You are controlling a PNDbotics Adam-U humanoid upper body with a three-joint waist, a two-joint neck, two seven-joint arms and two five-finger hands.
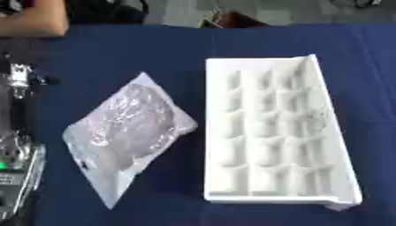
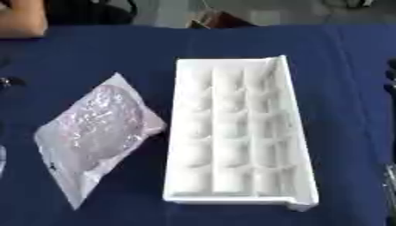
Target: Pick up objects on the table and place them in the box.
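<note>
Left hand shows only at the left edge of the left eye view, as silver and black parts of the arm; whether its fingers are straight or curled I cannot tell, and it holds nothing that I can see. Of the right hand, only dark fingertips show at the right edge of the right eye view, with part of the arm below.

On the blue surface lies a clear plastic bag with something pale and lumpy inside, its corners pointing away and toward the robot. It rests just beside the white box, on the box's left, apart from it by a narrow strip of cloth. The box is a long tray with many small compartments, all looking empty.

I judge the bag to be light, soft and rather slippery; the film will crumple and slide under the fingers. A pinch on the thick middle, where the contents give some body, seems better than on the thin flat corner, which would fold.

The left eye view shows the left arm parts; the right eye view shows more bare surface right of the box.
</note>
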